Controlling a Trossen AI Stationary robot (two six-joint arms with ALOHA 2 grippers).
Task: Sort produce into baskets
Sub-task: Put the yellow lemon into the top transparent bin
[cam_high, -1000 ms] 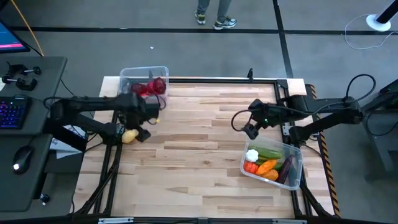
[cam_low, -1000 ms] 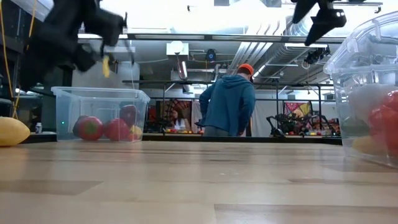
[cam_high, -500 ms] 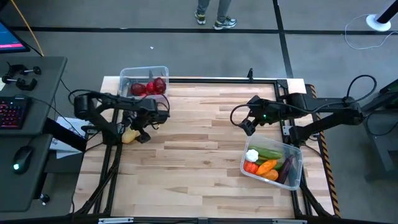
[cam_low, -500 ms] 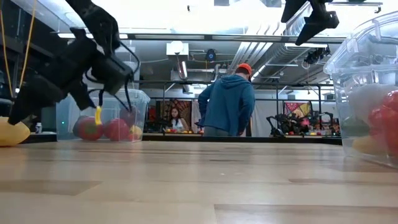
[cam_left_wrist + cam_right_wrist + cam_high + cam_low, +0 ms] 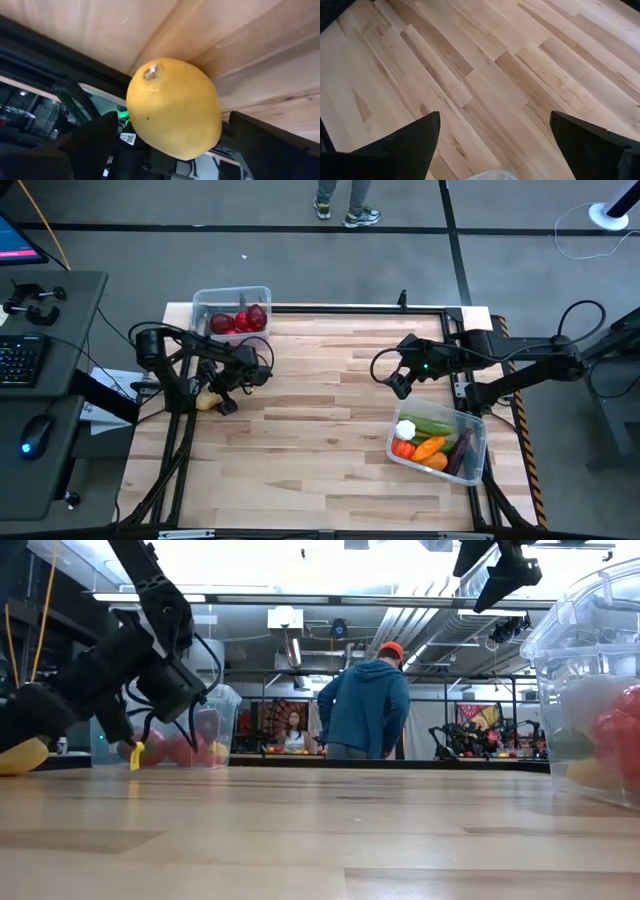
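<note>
A yellow lemon (image 5: pixel 206 398) (image 5: pixel 172 107) lies on its side at the table's left edge. My left gripper (image 5: pixel 218 394) (image 5: pixel 30 725) is low over it, slanting down, open, one finger on each side of the lemon; I cannot tell whether either finger touches it. The far-left clear basket (image 5: pixel 200 302) (image 5: pixel 222 698) holds red produce (image 5: pixel 240 320). The near-right basket (image 5: pixel 481 432) (image 5: pixel 580 630) holds white garlic, a green cucumber, an orange carrot and a purple eggplant. High over the table, beside that basket, my right gripper (image 5: pixel 397 385) (image 5: pixel 495 131) is open with nothing between its fingers.
Bare wood (image 5: pixel 320 420) spans the middle of the table between the baskets. A desk with a keyboard (image 5: pixel 20 360) and a mouse stands off the left edge. A person in a blue hoodie (image 5: pixel 365 700) stands beyond the far edge.
My left gripper has come down toward the lemon at the table's left edge, tipping up closer to level, and has stayed open. The lemon has stayed where it was.
</note>
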